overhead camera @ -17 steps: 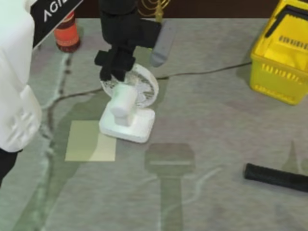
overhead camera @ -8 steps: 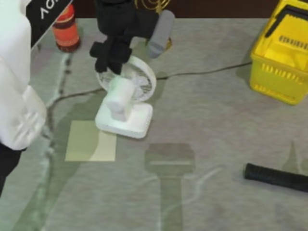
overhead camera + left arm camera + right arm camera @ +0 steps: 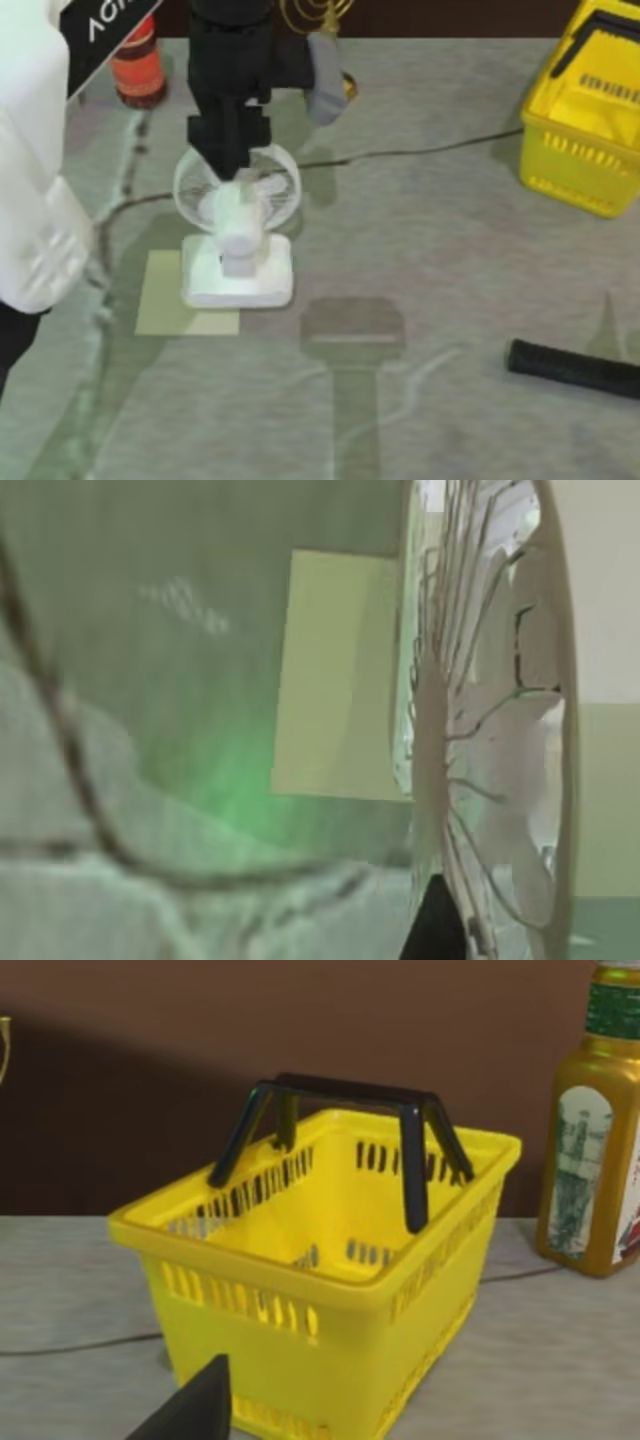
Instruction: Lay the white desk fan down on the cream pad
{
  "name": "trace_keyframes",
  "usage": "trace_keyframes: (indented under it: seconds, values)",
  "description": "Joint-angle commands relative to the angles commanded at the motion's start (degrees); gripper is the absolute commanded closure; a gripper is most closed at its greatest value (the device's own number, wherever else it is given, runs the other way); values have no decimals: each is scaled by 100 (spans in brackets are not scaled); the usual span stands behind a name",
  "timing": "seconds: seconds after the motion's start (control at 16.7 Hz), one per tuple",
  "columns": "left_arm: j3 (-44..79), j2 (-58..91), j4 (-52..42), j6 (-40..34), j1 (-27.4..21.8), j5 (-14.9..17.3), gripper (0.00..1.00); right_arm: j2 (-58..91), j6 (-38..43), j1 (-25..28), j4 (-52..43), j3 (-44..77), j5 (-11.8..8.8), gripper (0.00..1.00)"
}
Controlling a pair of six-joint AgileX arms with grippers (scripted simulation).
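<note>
Left gripper (image 3: 228,150) is clamped on the top rim of the white desk fan's (image 3: 236,235) wire cage, seen from above, the black wrist reaching in from the tabletop's far edge with its fingers pointing down. Compared with a second ago the fan has travelled toward the tabletop's left edge and a little toward the near one: its square base then stood just right of the cream pad (image 3: 165,300), barely lapping its corner, and now covers the pad's right half. The fan is upright, head toward the far edge. A red can (image 3: 138,68) stands near the far left corner, a yellow basket (image 3: 583,120) at the far right, a grey block (image 3: 325,70) beside the wrist, and a black bar (image 3: 573,368) of the right gripper shows toward the near right. Only part of the right gripper shows from above.

From the left wrist, the fan's cage (image 3: 490,730) fills one side, edge-on, with the pad (image 3: 335,680) flat on the grey marbled tabletop (image 3: 150,630) beyond it. A dark fingertip (image 3: 435,930) touches the cage rim.

From the right wrist, the basket (image 3: 330,1290) with its black handles stands close, an amber bottle (image 3: 595,1150) beside it. One dark fingertip (image 3: 195,1410) pokes in at the edge; whether that gripper is open I cannot tell.
</note>
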Motion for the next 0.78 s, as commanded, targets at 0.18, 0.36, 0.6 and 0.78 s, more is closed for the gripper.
trace_keyframes:
  seconds: [0.18,0.36,0.6,0.78]
  values:
    - [-332,-179,-81,-1794,58,-116,100,0,0,0,0,0,0,0]
    - [-715,-466,-34,-4048,131,-197,100,0,0,0,0,0,0,0]
    - [-1290,-952,217,-7453,218,-221,100,0,0,0,0,0,0,0]
    - [-1784,-1349,537,-10002,286,-154,100,0,0,0,0,0,0,0]
